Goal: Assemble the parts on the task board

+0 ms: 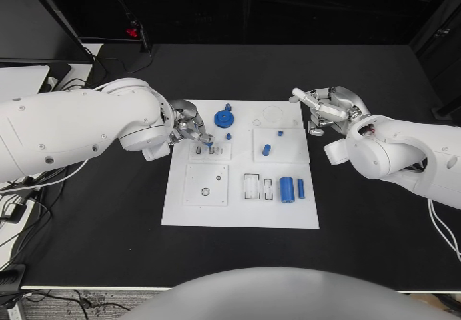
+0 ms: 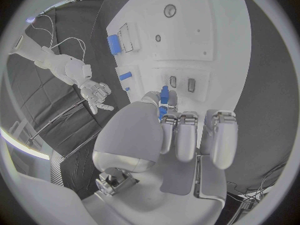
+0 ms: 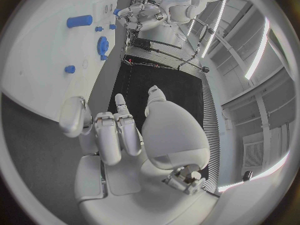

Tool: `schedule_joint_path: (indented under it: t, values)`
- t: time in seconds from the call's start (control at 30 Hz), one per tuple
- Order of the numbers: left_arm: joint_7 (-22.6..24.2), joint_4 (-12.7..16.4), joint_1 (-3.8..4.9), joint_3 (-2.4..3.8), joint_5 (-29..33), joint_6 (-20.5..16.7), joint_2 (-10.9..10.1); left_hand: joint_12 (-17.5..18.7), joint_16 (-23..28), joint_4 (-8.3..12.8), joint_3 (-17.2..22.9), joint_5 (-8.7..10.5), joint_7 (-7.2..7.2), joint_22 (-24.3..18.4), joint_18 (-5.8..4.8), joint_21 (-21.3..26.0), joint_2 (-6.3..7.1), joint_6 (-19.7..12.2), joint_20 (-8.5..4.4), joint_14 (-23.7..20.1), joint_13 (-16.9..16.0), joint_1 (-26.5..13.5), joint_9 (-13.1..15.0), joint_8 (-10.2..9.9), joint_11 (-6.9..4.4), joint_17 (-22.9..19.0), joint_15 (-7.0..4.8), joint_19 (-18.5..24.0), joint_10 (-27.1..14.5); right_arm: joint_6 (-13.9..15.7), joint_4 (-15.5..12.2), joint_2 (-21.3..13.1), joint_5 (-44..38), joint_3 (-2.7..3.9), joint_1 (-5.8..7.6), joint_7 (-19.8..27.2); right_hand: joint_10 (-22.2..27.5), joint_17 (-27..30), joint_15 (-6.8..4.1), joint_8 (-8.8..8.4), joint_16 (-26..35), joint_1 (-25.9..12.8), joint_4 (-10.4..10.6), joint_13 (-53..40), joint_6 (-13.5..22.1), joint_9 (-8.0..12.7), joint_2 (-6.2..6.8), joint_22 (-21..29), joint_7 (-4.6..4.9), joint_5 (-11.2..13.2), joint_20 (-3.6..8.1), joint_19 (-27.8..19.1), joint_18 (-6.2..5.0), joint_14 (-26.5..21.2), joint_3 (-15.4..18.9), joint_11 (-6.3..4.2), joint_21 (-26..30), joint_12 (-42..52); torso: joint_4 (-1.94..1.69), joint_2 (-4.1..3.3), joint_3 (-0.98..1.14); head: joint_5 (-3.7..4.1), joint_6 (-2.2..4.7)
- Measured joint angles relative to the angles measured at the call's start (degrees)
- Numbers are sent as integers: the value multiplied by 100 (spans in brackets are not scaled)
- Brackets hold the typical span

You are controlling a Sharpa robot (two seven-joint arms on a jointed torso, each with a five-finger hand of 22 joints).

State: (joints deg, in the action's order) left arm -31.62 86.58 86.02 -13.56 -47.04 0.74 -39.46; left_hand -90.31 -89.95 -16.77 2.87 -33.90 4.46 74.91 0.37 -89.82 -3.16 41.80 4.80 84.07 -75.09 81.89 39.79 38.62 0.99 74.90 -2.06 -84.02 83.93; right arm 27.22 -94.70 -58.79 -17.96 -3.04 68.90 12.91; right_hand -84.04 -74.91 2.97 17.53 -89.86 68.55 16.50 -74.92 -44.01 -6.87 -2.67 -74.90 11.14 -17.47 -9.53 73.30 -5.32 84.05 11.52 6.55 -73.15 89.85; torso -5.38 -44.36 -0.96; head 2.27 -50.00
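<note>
- left hand (image 1: 190, 128) pinches a small blue peg (image 2: 164, 94) in its fingertips, just over the left edge of the task board (image 1: 192, 207), right by two little slots there.
- right hand (image 1: 326, 110) holds nothing, and i see its fingers spread out beside the board's top right corner.
- on the board i see a blue round gear (image 1: 224, 119) near the top, and a fat blue cylinder (image 1: 286, 189) near the bottom right.

Bare black worktop (image 1: 365, 227) lies near and right of the white rectangular task board (image 1: 187, 210), whose far half carries upright blue parts (image 1: 224, 119).
</note>
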Motion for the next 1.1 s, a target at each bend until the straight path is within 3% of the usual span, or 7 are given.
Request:
schedule_joint_path:
  t: [0.27,0.53,1.1]
  values:
    - [-7,38,-135,0,-140,-213,-49,-1,0,0,0,-28,8,0,0,0,0,8,0,2,2,0,0,16,0,0,2,0,0,1,-1,-7,0,0,-3,3,0,0,0,0,0,0,0,0,0,1,0,0,0,-22,0,0,0,0,0,0,22,0,0,0,1,9,0]
    - [-28,83,-214,-2,-330,-309,-70,17,0,-16,15,-28,8,0,0,0,-6,8,0,3,3,-6,0,16,1,0,3,0,-1,1,-3,-12,0,0,-8,6,0,0,0,0,0,0,0,0,0,1,0,0,0,-22,0,0,0,0,0,0,22,0,0,0,1,-9,0]
    - [-33,116,-267,-2,-608,-439,-62,17,0,-18,13,-27,10,-1,1,0,-11,9,0,3,0,-11,0,10,3,0,3,0,-3,0,-6,-23,0,0,-14,10,0,0,0,0,0,0,15,0,0,-3,0,0,0,-21,-22,-22,0,0,15,0,22,0,0,-1,2,-30,0]
